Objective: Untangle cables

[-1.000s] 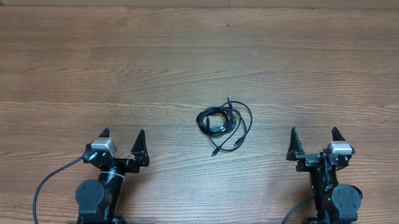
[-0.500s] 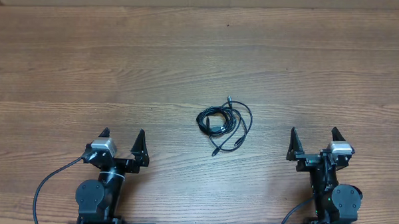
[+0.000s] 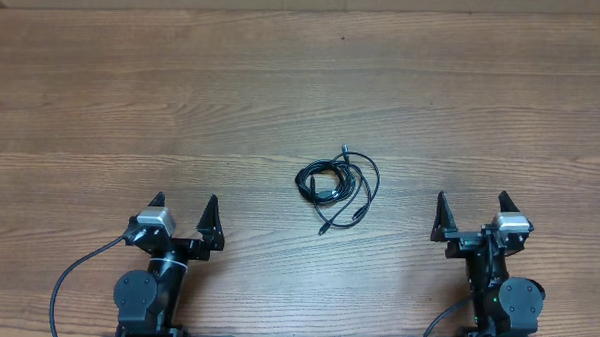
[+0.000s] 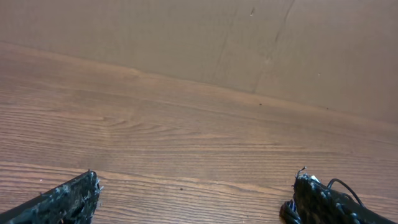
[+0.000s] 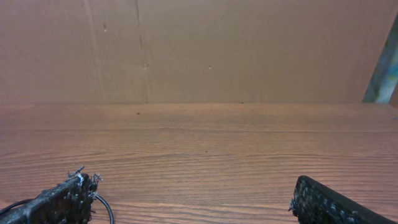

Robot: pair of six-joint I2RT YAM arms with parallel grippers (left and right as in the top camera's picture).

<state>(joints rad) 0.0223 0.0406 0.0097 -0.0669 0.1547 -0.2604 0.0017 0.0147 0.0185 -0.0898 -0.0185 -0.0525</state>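
Observation:
The cables (image 3: 337,185) lie as a small knot of thin black loops near the middle of the wooden table (image 3: 283,88), with plug ends sticking out at the top and lower left. My left gripper (image 3: 185,200) stands open at the near left, well short of the knot. At the near right my right gripper (image 3: 471,198) is open too. In the left wrist view the gripper (image 4: 197,178) holds nothing, and a thin cable loop (image 4: 345,185) peeks out behind the right finger. The right wrist view shows the gripper (image 5: 194,182) empty, with a cable curve (image 5: 104,204) by its left finger.
Thick black leads run from the arm bases at the front left (image 3: 76,271) and front right (image 3: 439,328). A brown cardboard wall (image 4: 186,37) stands along the table's far edge.

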